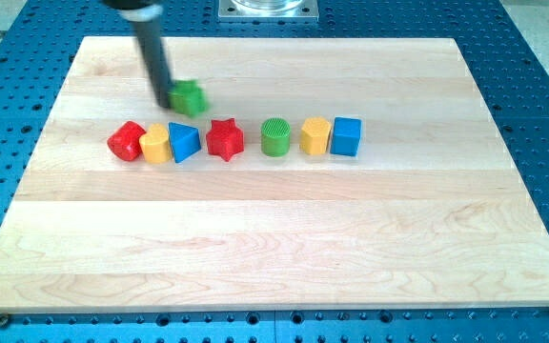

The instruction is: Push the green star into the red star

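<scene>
Camera view: my tip, a bare rod with nothing to open or close, touches the green star on its left; the red star sits lower right, so an off-centre push risks striking the blue triangle.

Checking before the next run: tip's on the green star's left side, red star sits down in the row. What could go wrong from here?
1. My tip touches the green star on the view's left, so pushing on probably sends it right, past the red star.
2. The blue triangular block sits just left of the red star; a steep diagonal push may hit it first.
</scene>
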`<state>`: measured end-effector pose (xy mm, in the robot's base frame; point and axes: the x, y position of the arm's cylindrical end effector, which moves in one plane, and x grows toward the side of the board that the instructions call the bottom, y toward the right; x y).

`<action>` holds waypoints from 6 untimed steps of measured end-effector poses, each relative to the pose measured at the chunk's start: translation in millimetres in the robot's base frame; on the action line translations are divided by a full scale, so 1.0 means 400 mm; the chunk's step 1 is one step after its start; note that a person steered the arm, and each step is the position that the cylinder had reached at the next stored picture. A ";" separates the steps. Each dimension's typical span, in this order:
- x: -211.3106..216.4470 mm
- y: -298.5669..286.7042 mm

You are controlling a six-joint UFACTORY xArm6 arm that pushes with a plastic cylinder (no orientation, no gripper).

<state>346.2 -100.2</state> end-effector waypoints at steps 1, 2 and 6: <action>0.032 0.155; -0.131 0.259; 0.007 0.412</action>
